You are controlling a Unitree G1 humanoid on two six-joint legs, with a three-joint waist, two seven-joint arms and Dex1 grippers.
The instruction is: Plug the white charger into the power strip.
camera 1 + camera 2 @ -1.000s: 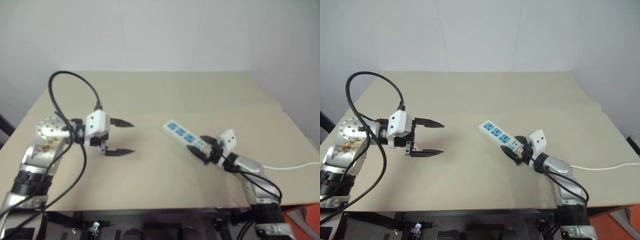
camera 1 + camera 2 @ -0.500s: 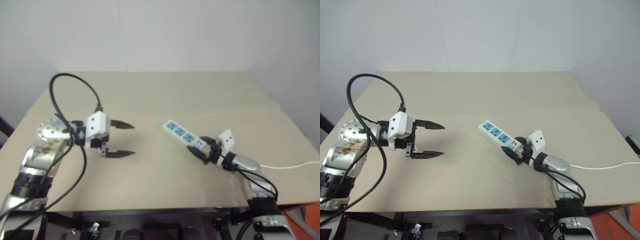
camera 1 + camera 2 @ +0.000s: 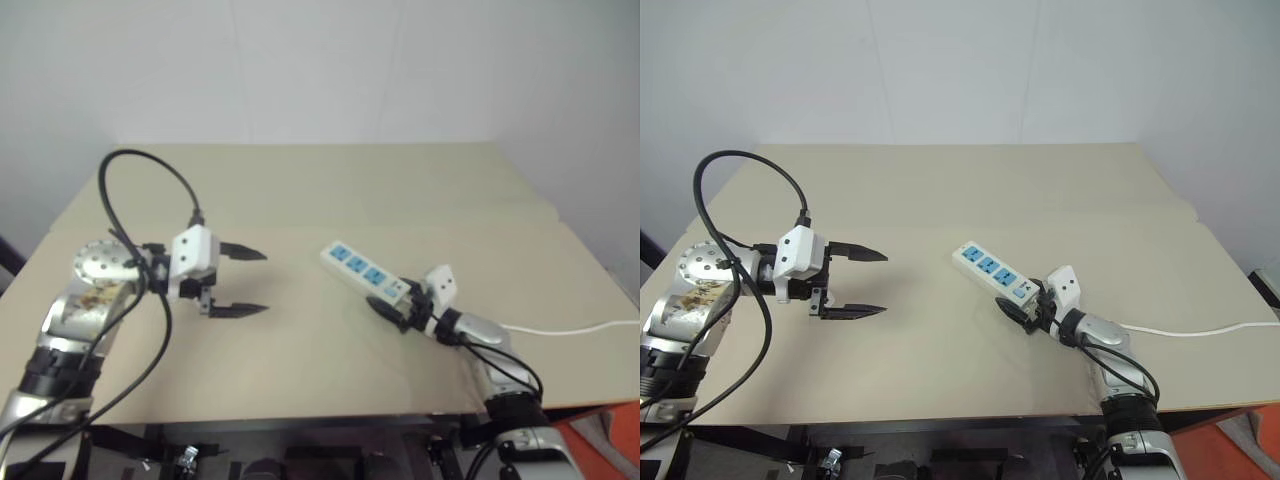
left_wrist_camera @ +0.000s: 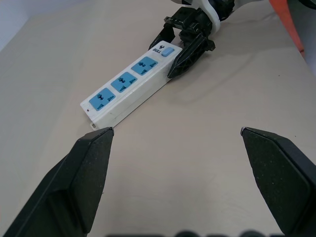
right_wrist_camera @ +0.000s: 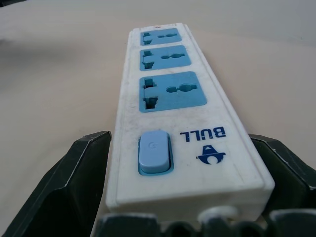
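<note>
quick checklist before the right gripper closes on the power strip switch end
1. Right gripper open, one finger on each side of the power strip's switch end: ok.
2. Strip flat on the table: ok.
3. All three blue sockets unoccupied: ok.
4. Left gripper open, holding nothing, apart from the strip: ok.
5. White charger located: cannot tell.
6. Strip's cable running slack past the right arm: ok.

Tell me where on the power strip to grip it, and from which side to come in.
Grip the power strip across its narrow width at the switch end, coming in along its length from the cable side. The bar lies flat with long parallel side walls, and the right gripper has a finger on either side of that end, open. This probably leaves all three sockets free.
</note>
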